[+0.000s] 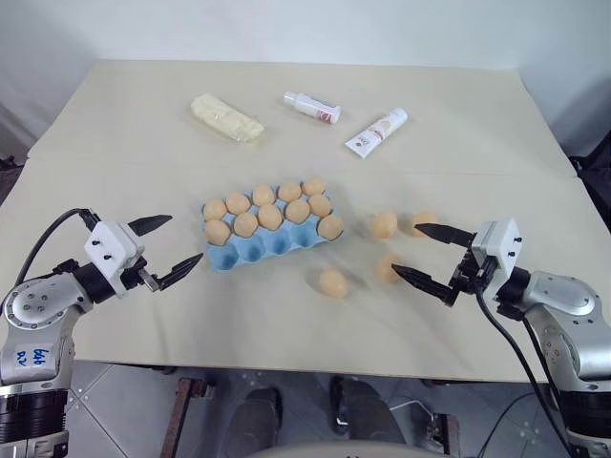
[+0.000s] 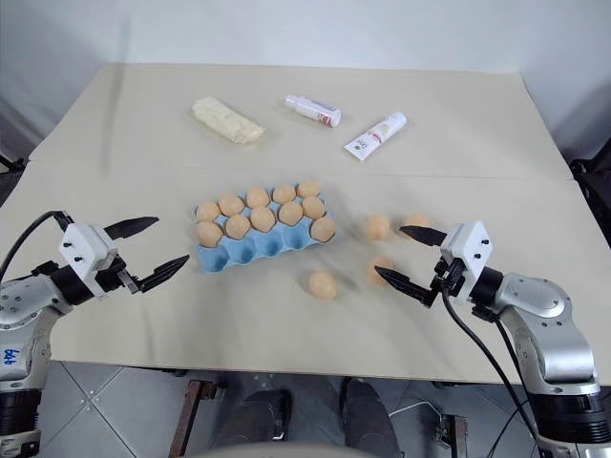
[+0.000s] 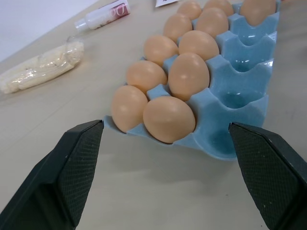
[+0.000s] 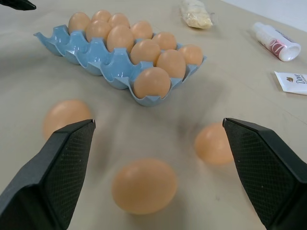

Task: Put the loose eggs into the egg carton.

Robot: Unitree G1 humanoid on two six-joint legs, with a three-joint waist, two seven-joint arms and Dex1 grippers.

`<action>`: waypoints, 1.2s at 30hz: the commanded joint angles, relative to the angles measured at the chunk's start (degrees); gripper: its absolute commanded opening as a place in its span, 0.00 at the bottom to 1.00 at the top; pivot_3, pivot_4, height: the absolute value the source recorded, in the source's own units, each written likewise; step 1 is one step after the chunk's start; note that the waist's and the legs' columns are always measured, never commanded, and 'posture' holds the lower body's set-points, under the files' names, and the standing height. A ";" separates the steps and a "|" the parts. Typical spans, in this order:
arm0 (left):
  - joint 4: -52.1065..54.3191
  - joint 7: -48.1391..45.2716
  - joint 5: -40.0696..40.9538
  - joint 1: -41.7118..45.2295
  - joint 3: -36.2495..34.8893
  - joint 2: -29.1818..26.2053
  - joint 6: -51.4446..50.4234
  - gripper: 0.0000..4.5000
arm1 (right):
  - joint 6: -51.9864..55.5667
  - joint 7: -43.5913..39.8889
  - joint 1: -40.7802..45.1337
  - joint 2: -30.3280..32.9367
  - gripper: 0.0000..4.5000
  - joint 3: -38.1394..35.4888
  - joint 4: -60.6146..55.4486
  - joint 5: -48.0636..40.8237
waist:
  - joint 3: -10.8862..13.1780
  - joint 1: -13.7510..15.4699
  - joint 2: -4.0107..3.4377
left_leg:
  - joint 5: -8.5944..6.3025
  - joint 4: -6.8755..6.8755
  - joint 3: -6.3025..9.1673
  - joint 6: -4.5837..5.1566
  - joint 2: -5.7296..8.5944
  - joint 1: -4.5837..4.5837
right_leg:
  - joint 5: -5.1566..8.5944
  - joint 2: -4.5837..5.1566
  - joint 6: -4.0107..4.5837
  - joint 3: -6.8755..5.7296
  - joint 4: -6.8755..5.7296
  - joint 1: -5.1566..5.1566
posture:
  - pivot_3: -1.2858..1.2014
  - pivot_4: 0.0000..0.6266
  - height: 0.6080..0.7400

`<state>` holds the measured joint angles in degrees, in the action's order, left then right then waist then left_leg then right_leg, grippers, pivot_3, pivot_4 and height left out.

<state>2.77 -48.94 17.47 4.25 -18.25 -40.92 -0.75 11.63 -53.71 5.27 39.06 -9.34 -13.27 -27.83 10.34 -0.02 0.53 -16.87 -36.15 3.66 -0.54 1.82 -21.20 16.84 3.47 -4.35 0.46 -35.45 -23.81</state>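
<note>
Both grippers stand wide open, empty: left gripper (image 1: 168, 251) with its ribbed black fingers aimed at the near end of the egg carton (image 1: 250, 248), right gripper (image 1: 428, 255) facing four loose eggs (image 1: 333, 282), smooth matte tan ovals on the beige table (image 1: 124, 124). Moulded light-blue carton, cups round, runs lengthwise between the grippers, slanting away rightward; its near row lies empty but for one egg.

Bare table (image 1: 134, 172) lies open between the egg carton (image 1: 272, 224) and the left gripper (image 1: 164, 250), jaws spread, nothing between. Ahead of the wide-open right gripper (image 1: 420, 253), four loose eggs (image 1: 333, 282) lie scattered, with gaps between them. The wrapped block (image 1: 227, 117), bottle (image 1: 312, 107) and tube (image 1: 376, 132) sit well behind the carton
</note>
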 commanded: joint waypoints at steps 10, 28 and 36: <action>4.19 -7.38 5.88 0.54 4.30 0.96 -0.58 0.99 | -2.46 -1.79 -8.69 3.33 1.00 -6.54 -4.58 -0.27 | 0.00 0.75 0.00 | 0.00 -0.03 0.00 0.00 0.01 -0.01 | 0.00 0.00 -0.01 -0.01 0.00 0.02 | 0.52 0.24 1.00; 1.04 -15.79 5.23 2.40 10.23 1.63 5.31 0.99 | -3.20 11.92 3.65 -6.09 1.00 -4.99 13.42 6.23 | 0.01 0.39 -0.03 | 0.02 -0.29 -0.02 0.02 0.01 0.13 | -0.03 -0.02 -0.01 0.00 -0.20 0.15 | 0.52 0.24 1.00; 2.42 -14.35 5.50 0.29 8.34 1.02 4.93 0.99 | -5.08 12.93 16.12 -7.72 1.00 -0.64 28.41 10.92 | 0.02 -0.08 -0.05 | 0.01 -0.26 -0.03 0.03 0.03 0.05 | -0.04 -0.02 -0.02 -0.01 -0.16 0.09 | 0.52 0.24 1.00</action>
<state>3.72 -63.79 22.25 4.97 -8.47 -39.20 3.80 7.95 -41.53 20.21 31.64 -9.48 13.74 -17.62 10.35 -0.10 0.49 -16.86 -36.41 3.64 -0.51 1.85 -21.16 16.80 3.45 -4.36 0.45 -35.61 -23.73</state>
